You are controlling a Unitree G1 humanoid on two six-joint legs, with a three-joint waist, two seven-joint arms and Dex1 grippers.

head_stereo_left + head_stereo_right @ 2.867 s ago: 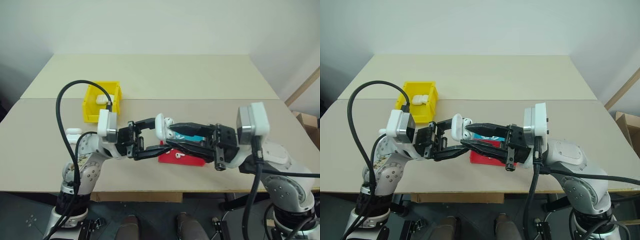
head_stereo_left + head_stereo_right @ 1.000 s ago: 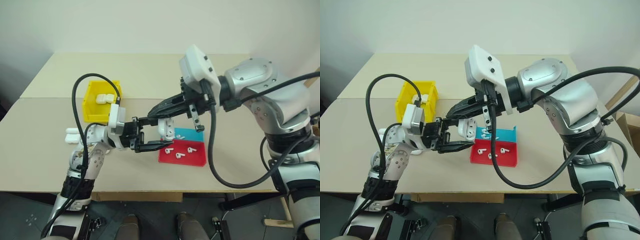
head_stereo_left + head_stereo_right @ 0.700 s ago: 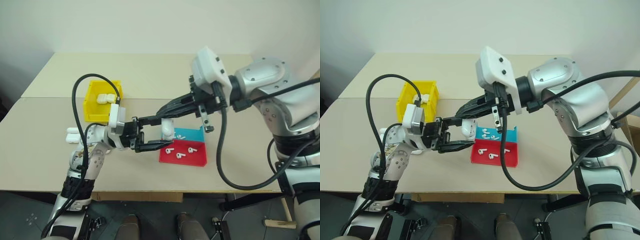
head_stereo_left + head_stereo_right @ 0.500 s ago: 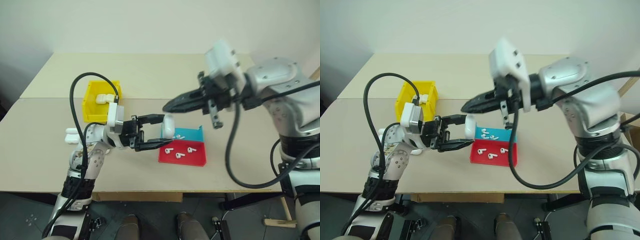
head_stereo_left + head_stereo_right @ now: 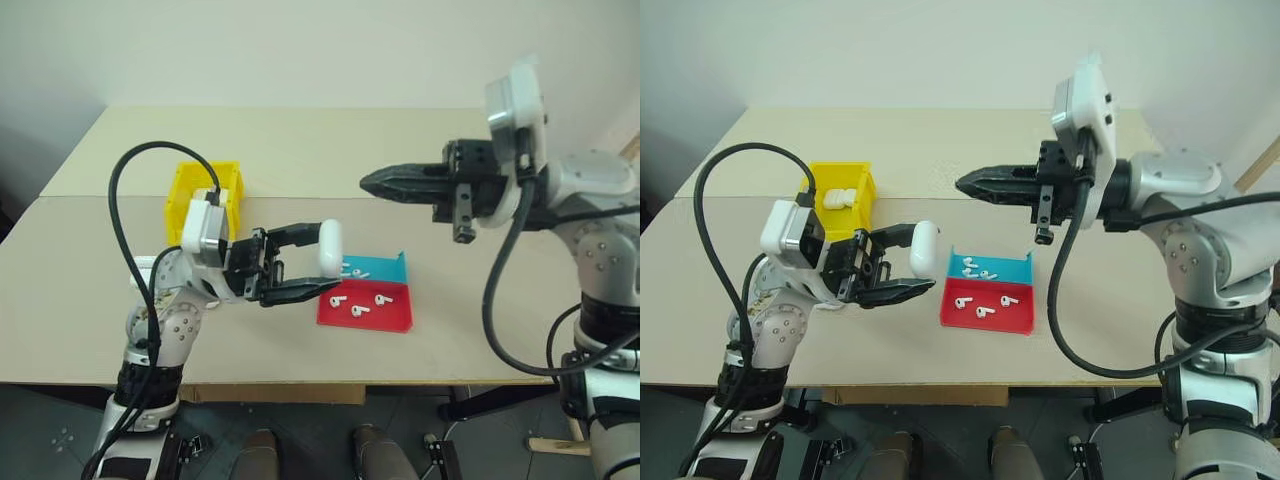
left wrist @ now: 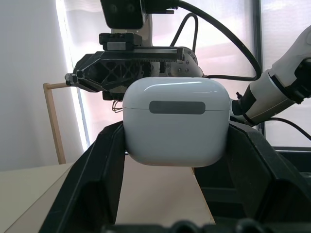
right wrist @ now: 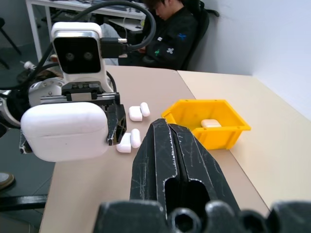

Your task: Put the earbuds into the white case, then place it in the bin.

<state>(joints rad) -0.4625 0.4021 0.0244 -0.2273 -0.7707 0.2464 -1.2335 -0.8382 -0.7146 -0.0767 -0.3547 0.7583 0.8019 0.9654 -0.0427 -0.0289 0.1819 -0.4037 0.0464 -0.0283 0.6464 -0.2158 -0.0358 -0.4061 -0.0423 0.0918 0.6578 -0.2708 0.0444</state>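
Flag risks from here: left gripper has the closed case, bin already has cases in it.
1. The left gripper pinches the glossy white case only at its fingertips; it could slip out on the way.
2. The bin has tall walls and already holds cases, so the drop could snag or land askew.

- A light tan desk (image 5: pixel 300 150) carries everything; a seam runs across it from side to side.
- A flat tray (image 5: pixel 366 298), its near half red and its far half blue, lies on the desk just past the left fingers' tips and below the right fingers.
- Spare white cases (image 7: pixel 132 138) lie on the desk behind the left fingers.
- A seated person (image 7: pixel 167 36) in dark clothing is beyond the desk.
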